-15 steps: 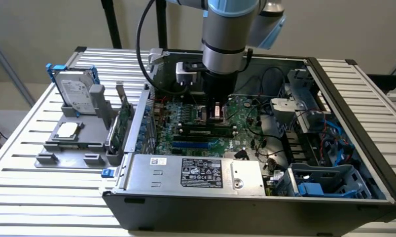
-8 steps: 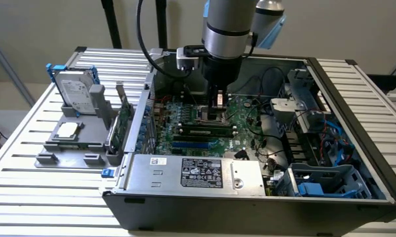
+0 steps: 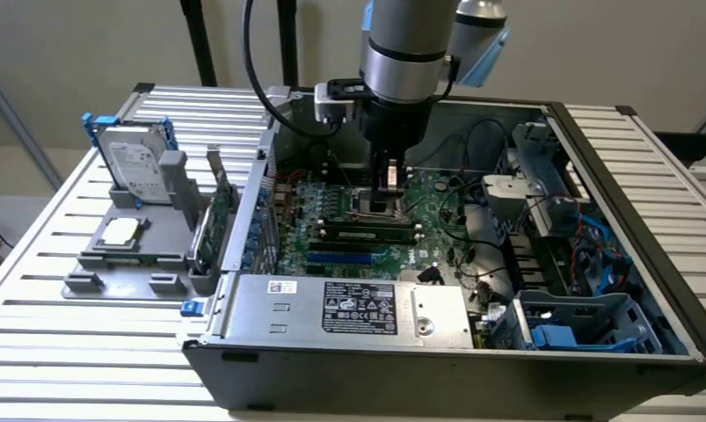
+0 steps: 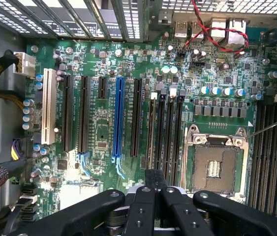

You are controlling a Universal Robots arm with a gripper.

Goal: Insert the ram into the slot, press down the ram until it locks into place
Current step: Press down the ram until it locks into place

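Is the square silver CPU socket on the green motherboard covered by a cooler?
No, the square silver CPU socket sits bare, with its metal frame and contact area exposed.

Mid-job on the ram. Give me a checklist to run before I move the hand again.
1. Ram in a slot: ok, it appears to stand in one beside the CPU socket.
2. End latches locked: cannot tell.
3. Hand over the slot bank: ok, low above it.
4. Red and black wires away from the slots: ok.
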